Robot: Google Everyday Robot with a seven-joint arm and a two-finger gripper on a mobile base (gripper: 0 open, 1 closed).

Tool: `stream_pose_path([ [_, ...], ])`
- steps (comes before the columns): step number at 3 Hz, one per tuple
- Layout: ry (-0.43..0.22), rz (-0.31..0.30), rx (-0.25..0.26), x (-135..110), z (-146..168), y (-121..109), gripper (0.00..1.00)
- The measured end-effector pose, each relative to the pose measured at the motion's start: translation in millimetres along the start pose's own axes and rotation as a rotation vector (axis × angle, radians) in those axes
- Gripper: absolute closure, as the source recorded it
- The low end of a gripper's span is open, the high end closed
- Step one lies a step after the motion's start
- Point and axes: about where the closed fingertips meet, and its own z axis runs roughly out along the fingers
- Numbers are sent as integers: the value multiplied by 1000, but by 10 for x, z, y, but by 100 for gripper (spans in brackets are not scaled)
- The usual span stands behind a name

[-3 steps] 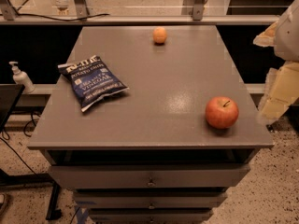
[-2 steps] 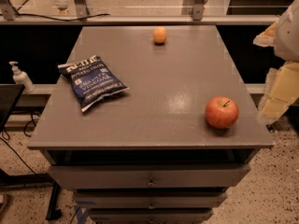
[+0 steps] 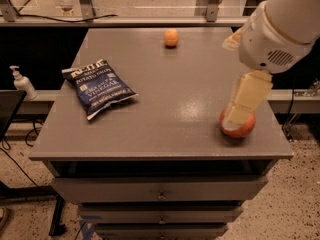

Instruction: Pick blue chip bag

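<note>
Grey counter [image 3: 175, 84] fills the camera view, sq. top with a wide stretch of bare surface across its centre and front. Under it, stacked drawers [image 3: 160, 189] sit shut, contents hidden. White robot arm [image 3: 280, 29] reaches in from upper right, over the counter's right edge. Its gripper [image 3: 239, 111] hangs low near the front-right corner, just above and partly in front of the apple. The jaws are wide open. Blue chip bag [image 3: 98, 87] lies flat on the left side, angled, near the left edge and well apart from the gripper. 1 red apple [image 3: 240, 129] sits close to the front and right edges. 1 small orange [image 3: 171, 37] rests near the back edge, approx. centre. Pump bottle [image 3: 21, 82] stands on a ledge off the counter's left.
</note>
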Motion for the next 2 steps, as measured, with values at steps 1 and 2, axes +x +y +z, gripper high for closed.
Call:
stream_pose_path([
  [1,-101,-56,-18,-486,316,27,0],
  [2,-211,-98,-25,-985,652,38,0],
])
